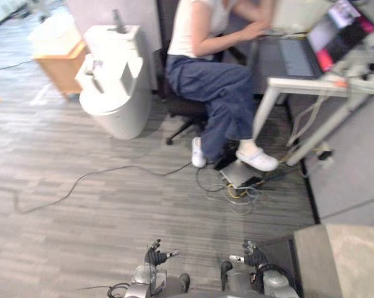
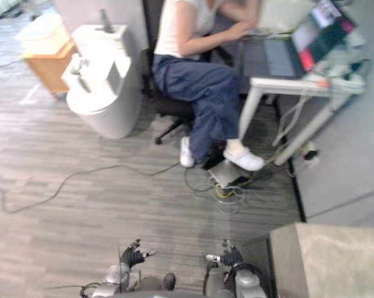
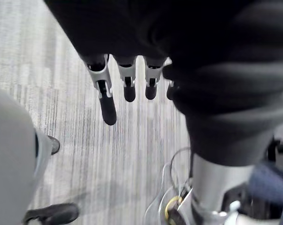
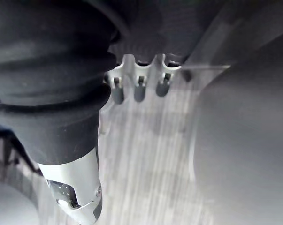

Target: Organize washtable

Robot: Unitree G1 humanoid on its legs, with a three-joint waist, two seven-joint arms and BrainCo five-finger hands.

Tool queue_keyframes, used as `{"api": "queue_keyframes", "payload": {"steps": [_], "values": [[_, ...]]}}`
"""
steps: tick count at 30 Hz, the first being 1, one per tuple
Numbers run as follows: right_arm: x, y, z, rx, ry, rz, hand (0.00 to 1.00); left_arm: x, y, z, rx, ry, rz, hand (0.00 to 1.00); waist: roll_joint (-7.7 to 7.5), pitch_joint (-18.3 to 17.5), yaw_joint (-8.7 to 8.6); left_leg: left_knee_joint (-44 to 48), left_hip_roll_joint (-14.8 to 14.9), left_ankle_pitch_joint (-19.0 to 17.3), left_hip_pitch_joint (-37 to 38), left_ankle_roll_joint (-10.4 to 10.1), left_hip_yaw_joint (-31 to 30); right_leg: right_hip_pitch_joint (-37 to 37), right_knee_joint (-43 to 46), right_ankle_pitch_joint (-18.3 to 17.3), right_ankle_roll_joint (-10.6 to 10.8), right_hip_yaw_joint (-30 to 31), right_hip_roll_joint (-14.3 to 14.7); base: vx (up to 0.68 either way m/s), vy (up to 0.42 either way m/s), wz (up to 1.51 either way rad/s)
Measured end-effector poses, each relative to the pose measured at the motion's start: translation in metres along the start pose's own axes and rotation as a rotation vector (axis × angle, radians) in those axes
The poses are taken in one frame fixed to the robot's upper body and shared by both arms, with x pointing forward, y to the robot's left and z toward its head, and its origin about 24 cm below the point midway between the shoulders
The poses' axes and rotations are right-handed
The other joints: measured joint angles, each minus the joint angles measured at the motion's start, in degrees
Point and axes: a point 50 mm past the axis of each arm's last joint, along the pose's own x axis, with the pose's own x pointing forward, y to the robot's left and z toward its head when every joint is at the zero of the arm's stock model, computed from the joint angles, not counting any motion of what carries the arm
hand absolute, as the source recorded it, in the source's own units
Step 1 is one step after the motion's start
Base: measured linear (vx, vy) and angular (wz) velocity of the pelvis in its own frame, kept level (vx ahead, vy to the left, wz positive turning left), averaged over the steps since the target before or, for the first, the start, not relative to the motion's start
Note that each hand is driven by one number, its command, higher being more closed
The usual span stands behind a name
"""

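Fig. | my left hand (image 1: 154, 256), right hand (image 1: 255, 256): fingers relaxed, holding nothing, low over floor (image 1: 81, 217) | washtable (image 1: 112, 81): white, well apart, beside seated person (image 1: 205, 81) | judged: rigid, heavy, smooth; its small items unclear, grasp those, not the unit

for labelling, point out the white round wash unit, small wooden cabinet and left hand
white round wash unit (image 1: 117, 118), left eye view, curved front wall
small wooden cabinet (image 1: 59, 72), left eye view, front panel
left hand (image 1: 154, 256), left eye view, dark back of hand
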Motion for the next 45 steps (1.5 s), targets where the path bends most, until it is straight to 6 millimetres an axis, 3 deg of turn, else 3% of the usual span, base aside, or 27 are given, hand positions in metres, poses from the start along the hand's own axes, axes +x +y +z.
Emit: {"api": "queue_keyframes", "payload": {"steps": [1,2,3,4,5,8,9,10,12,14,17,18,20,21,24,27,29,30,31,32,35,38,40,45], "values": [[0.000,0.002,0.000,0.010,-0.001,0.004,0.00,0.000,-0.002,0.000,-0.003,0.002,-0.005,0.00,0.00,0.10,-0.19,-0.09,1.30,0.42,-0.60,-1.50,3.87,1.88,-0.59,-0.08,-0.16,-2.76,-0.24,0.10,-0.164,1.40],[0.000,0.003,0.000,0.016,0.000,0.005,0.00,0.000,-0.002,0.000,-0.002,0.001,-0.007,0.00,-0.07,0.26,-0.24,0.01,2.28,0.47,-0.67,-1.57,6.97,3.01,-0.75,-0.18,-0.33,-4.18,-0.35,0.07,-0.128,1.44],[0.000,0.004,-0.001,0.020,0.001,0.005,0.00,0.000,-0.003,0.002,-0.001,-0.004,-0.008,0.00,-0.44,0.64,-0.32,0.22,4.61,1.01,-0.85,-1.76,14.76,5.31,-1.00,-0.70,-1.16,-7.20,-0.71,0.04,-0.074,1.36],[0.001,0.004,0.002,0.034,-0.006,0.003,0.00,0.001,-0.002,0.004,0.001,-0.012,-0.006,0.00,-0.36,0.94,-0.16,0.91,5.90,2.14,-1.66,-1.31,21.33,6.99,-1.32,-0.89,-1.30,-9.52,-1.10,0.00,-0.049,1.30],[0.002,0.004,0.005,0.035,-0.012,0.003,0.00,0.001,0.000,0.004,0.006,-0.015,-0.004,0.00,-0.85,1.16,-0.14,1.49,6.05,2.97,-2.43,-1.01,23.63,7.41,-1.70,-0.88,-1.31,-10.12,-1.36,-0.04,0.009,1.22],[0.004,0.009,0.011,0.052,-0.033,-0.001,0.00,0.002,0.010,0.009,0.059,-0.033,0.003,0.00,-2.84,1.00,-0.08,-2.07,5.84,5.36,-3.99,2.39,32.08,8.71,-6.71,-0.68,-1.21,-15.08,-3.00,-0.03,0.051,0.97],[0.004,0.009,0.008,0.057,-0.022,-0.001,0.00,0.002,0.014,0.008,0.072,-0.026,0.007,0.00,-2.51,1.31,-0.49,-0.89,7.99,4.39,-4.28,3.46,37.77,9.22,-6.47,-0.53,-0.96,-17.01,-3.52,-0.02,0.068,0.88],[0.003,0.009,0.004,0.057,-0.010,-0.003,0.00,0.003,0.014,0.007,0.073,-0.021,0.007,0.00,-2.06,1.58,-0.82,-0.46,8.55,4.54,-4.30,3.62,38.98,10.02,-6.34,-0.50,-0.74,-17.85,-3.64,-0.05,0.087,0.75],[0.000,0.009,-0.006,0.059,0.025,-0.003,0.00,0.001,0.016,0.002,0.079,-0.006,0.011,0.00,-2.21,1.49,-0.56,-6.23,4.56,7.98,-1.73,5.70,35.69,11.92,-8.02,-0.46,-0.02,-17.67,-4.43,-0.06,0.135,0.68],[0.000,0.009,-0.007,0.052,0.029,-0.003,0.00,0.001,0.019,-0.001,0.088,0.005,0.015,0.00,-2.14,1.48,-1.10,-9.02,2.73,9.71,-1.62,6.42,33.45,11.97,-8.58,-0.15,0.55,-18.34,-4.91,-0.06,0.133,0.82],[0.000,0.011,-0.007,0.019,0.032,0.010,0.00,0.000,0.027,-0.007,0.096,0.030,0.032,0.00,-2.79,1.65,-1.33,-11.39,-1.35,10.63,-1.57,7.25,26.96,11.06,-1.70,-1.70,3.53,-19.43,-8.69,-0.05,0.135,1.04],[0.001,0.009,-0.004,0.009,0.020,0.004,0.00,-0.001,0.027,-0.010,0.096,0.037,0.029,0.00,-2.51,1.69,-1.85,-11.39,-2.52,10.66,-0.60,7.29,22.68,8.31,7.23,-2.17,2.47,-14.93,-10.03,0.00,0.149,1.40],[-0.002,0.009,-0.005,0.014,0.007,0.001,0.00,-0.002,0.028,-0.011,0.097,0.042,0.025,0.00,-2.05,1.89,-1.63,-10.46,-2.68,10.70,-0.21,7.35,19.13,6.29,12.17,-4.14,1.03,-5.33,-7.48,0.05,0.064,1.33],[-0.003,0.011,-0.007,0.020,0.005,0.004,0.00,-0.002,0.031,-0.011,0.085,0.042,0.031,0.00,-2.74,1.52,-1.47,-10.51,-2.90,10.67,0.17,7.36,16.80,4.68,14.59,-6.70,2.12,0.84,-5.46,0.06,-0.006,1.29],[-0.006,0.013,-0.008,0.030,-0.006,0.004,0.00,-0.002,0.034,-0.010,0.063,0.042,0.046,0.00,-3.38,1.16,-0.98,-9.47,-4.16,10.77,0.33,7.21,12.23,2.29,14.38,-9.18,3.54,5.82,-4.70,0.06,-0.019,1.08],[-0.007,0.014,-0.011,0.033,0.001,0.008,0.00,-0.001,0.036,-0.010,0.029,0.043,0.062,0.00,-3.95,0.75,-0.33,-9.51,-5.65,10.48,0.41,7.05,9.19,2.12,9.38,-9.36,4.13,8.25,-5.04,0.06,-0.052,0.92],[-0.008,0.018,-0.013,0.038,0.008,0.020,0.00,-0.001,0.037,-0.009,0.019,0.042,0.067,0.00,-4.50,0.39,-0.24,-9.95,-5.73,9.90,0.05,6.63,9.95,4.15,2.70,-9.00,4.14,5.92,-5.20,0.08,-0.146,0.99],[-0.009,0.021,-0.016,0.045,0.016,0.028,0.00,-0.001,0.039,-0.007,0.000,0.036,0.080,0.00,-5.53,-0.13,-0.16,-9.46,-5.73,9.81,-0.54,6.76,12.14,6.28,-2.44,-6.63,3.23,4.60,-5.50,0.09,-0.159,1.03],[-0.009,0.025,-0.015,0.052,0.011,0.042,0.00,-0.001,0.037,-0.007,-0.013,0.037,0.081,0.00,-5.67,-0.38,-0.18,-6.91,-5.24,8.48,-2.42,7.44,14.58,7.45,-3.78,-2.72,4.71,3.02,-5.90,0.11,-0.185,1.05],[-0.008,0.025,-0.013,0.050,0.007,0.042,0.00,-0.001,0.033,-0.005,-0.018,0.028,0.073,0.00,-4.59,-0.12,-0.02,-3.72,-2.85,6.02,-3.78,5.56,18.73,8.54,-4.14,-2.47,4.28,0.85,-5.66,0.07,-0.148,0.85],[-0.008,0.020,-0.011,0.049,-0.003,0.029,0.00,0.000,0.027,-0.005,-0.028,0.028,0.060,0.00,-2.46,-0.31,-0.14,1.89,0.89,4.16,-6.07,5.66,25.91,10.83,-4.41,-2.68,4.15,-3.02,-4.84,0.07,-0.089,0.62],[-0.008,0.020,-0.010,0.052,-0.002,0.029,0.00,0.000,0.022,-0.001,-0.005,0.015,0.039,0.00,-3.05,-0.58,-0.02,0.86,1.09,4.12,-4.65,5.41,30.22,12.31,-3.94,-3.83,3.23,-4.47,-4.94,0.10,-0.031,0.48],[-0.006,0.023,-0.009,0.053,0.005,0.038,0.00,0.000,0.024,-0.002,0.017,0.022,0.040,0.00,-3.79,-0.87,-0.12,-1.63,0.19,5.15,-3.68,4.32,30.28,12.29,-4.17,-3.87,3.15,-4.59,-5.07,0.09,-0.013,0.08],[-0.006,0.021,-0.017,0.055,0.044,0.037,0.00,-0.002,0.027,-0.013,0.074,0.071,0.032,0.00,-4.36,-1.55,-1.15,-16.48,-2.10,12.77,2.46,5.54,29.38,13.08,-7.43,-2.81,2.05,-2.96,-4.85,0.01,-0.029,0.01]]}}
